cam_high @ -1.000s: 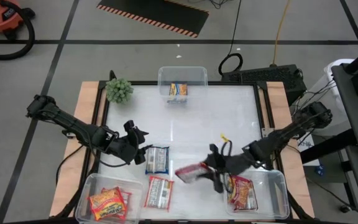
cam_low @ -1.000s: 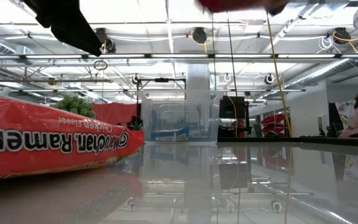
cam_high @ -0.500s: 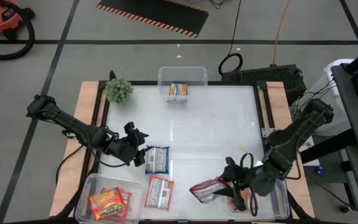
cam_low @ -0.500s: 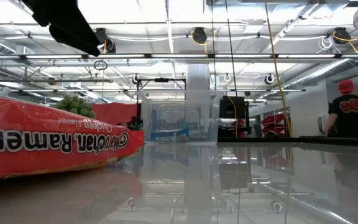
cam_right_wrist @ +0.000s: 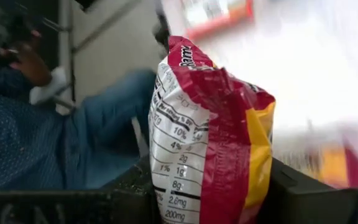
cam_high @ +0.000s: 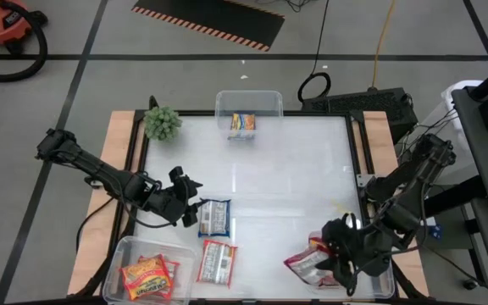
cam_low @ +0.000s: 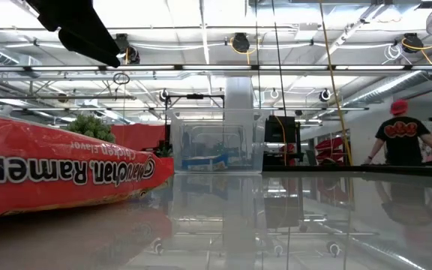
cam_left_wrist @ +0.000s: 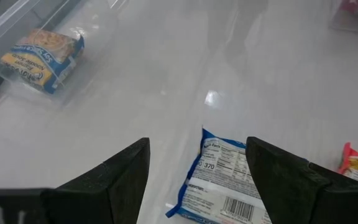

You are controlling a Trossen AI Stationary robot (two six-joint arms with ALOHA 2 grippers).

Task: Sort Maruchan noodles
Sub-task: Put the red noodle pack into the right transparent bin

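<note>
Right gripper [cam_high: 333, 264]: moved from mid-bench to the right front tub [cam_high: 383, 254], fingers clamped on a red-and-white packet [cam_high: 305, 263] at the tub's left rim. Left gripper [cam_high: 195, 210]: fingers apart, beside the blue-and-white packet [cam_high: 214, 218] lying on the bench [cam_high: 295, 169].

Grey floor [cam_high: 185, 68] crossed by dark tape lines; hazard-striped mat [cam_high: 210, 21]; orange shop vacuum [cam_high: 7, 25]; bright ceiling lights [cam_low: 201, 22]; person in red cap [cam_low: 402, 139] beyond table
</note>
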